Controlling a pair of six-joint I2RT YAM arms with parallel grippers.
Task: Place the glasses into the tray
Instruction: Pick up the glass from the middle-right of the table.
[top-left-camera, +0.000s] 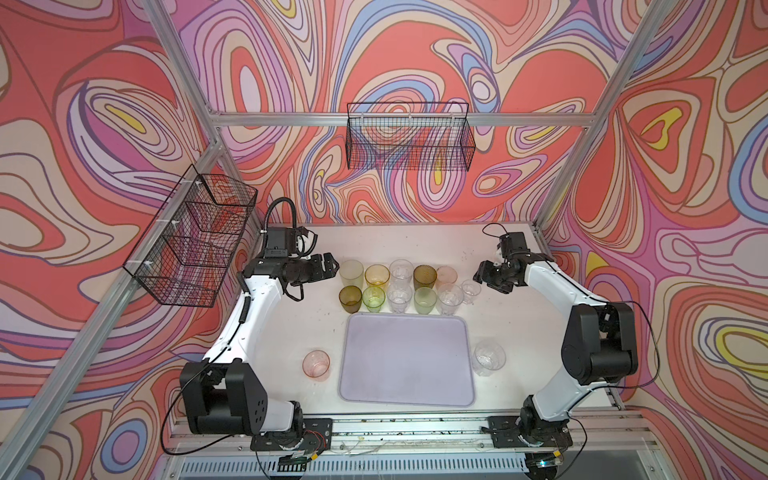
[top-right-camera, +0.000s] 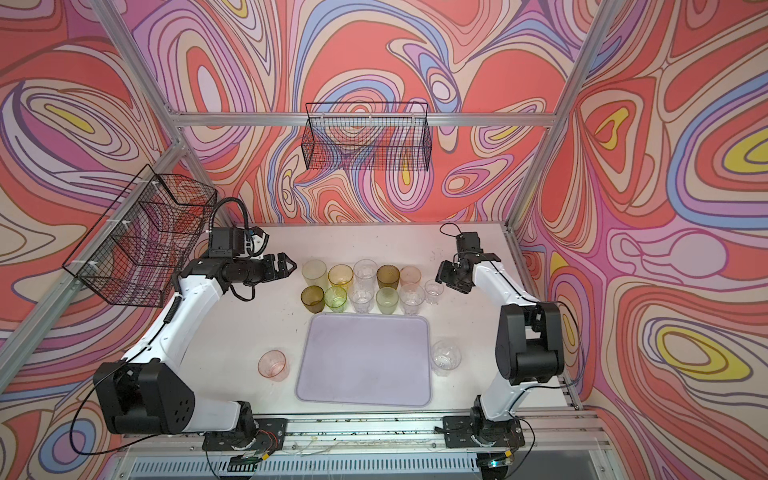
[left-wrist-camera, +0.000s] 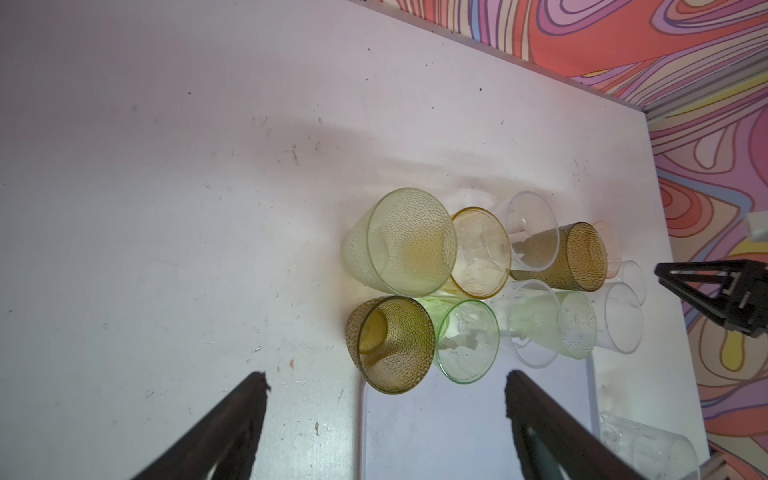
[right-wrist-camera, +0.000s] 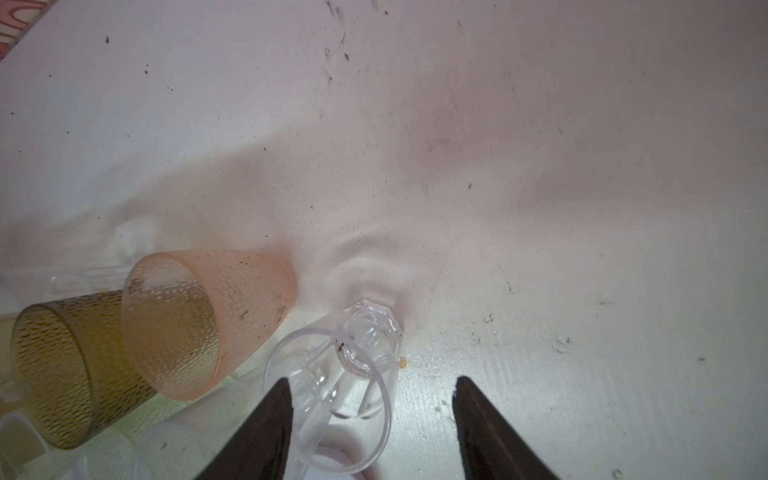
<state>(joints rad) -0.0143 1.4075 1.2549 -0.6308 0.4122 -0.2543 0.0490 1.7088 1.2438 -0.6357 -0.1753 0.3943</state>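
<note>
In both top views the glasses (top-left-camera: 401, 286) (top-right-camera: 365, 286) stand in two rows on the surface (top-left-camera: 307, 328) behind the tray (top-left-camera: 407, 361) (top-right-camera: 363, 361). The left jaws are open beside the pale frosted glass (top-left-camera: 351, 272), and the right jaws are by the small clear glass (top-left-camera: 471, 289). In the left wrist view the jaws gape wide, gripping nothing, with the olive-brown glass (left-wrist-camera: 390, 345) and green glass (left-wrist-camera: 467, 340) just ahead of their tips. In the right wrist view the jaws stand apart, not clamped. One tip overlaps the small clear glass (right-wrist-camera: 353, 353), which lies partly between them, with the pink glass (right-wrist-camera: 199, 320) just beside it.
</note>
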